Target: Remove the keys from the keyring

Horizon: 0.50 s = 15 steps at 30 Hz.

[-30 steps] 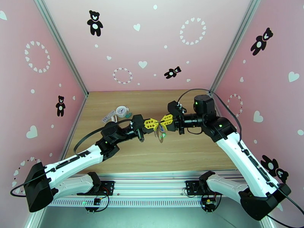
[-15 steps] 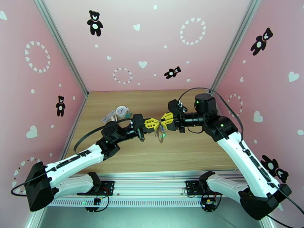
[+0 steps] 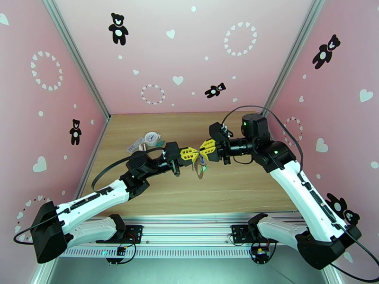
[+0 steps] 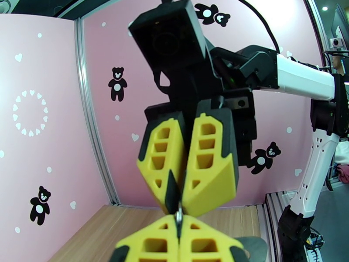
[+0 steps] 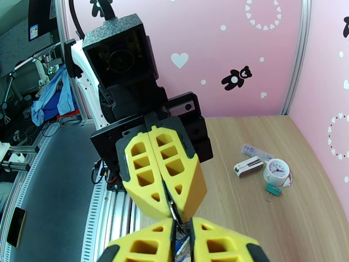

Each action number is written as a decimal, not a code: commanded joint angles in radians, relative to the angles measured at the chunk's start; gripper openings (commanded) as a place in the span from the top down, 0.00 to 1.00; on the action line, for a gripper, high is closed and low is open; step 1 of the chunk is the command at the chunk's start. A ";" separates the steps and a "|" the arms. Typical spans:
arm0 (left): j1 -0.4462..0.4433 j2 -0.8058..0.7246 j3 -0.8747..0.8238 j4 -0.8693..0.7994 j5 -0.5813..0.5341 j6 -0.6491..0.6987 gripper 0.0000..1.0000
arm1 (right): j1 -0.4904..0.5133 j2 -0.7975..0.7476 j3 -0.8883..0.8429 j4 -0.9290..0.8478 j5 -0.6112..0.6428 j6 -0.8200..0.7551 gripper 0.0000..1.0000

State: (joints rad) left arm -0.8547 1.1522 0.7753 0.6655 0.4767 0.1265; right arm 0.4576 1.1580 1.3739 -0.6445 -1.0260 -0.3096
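Presently found left gripper [image 3: 194, 156] clamped shut on keyring [image 3: 201, 170], dangling mid-air; right gripper [image 3: 202, 151] nearly closed on thin metal, likely one of the keys [image 5: 179, 246]. Recommend holding left rigid, drawing right away slowly.

Two grippers, left gripper [image 3: 194, 156] and right gripper [image 3: 202, 151], one keyring [image 3: 201, 169], one alarm clock, one teal clip [image 5: 272, 190], one white stapler [image 5: 248, 167]
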 commanded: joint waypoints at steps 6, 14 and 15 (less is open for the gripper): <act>-0.004 0.006 0.033 0.010 0.012 0.012 1.00 | -0.003 0.011 0.032 -0.041 -0.002 -0.034 0.91; -0.004 0.017 0.066 0.013 0.011 0.013 1.00 | -0.002 0.023 0.038 -0.048 -0.017 -0.037 0.88; -0.004 0.018 0.067 0.012 0.009 0.014 1.00 | -0.002 0.026 0.040 -0.046 -0.026 -0.037 0.87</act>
State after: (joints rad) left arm -0.8543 1.1618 0.8013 0.6437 0.4763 0.1284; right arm 0.4534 1.1637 1.3911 -0.6628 -1.0248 -0.3485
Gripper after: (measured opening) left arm 0.049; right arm 0.124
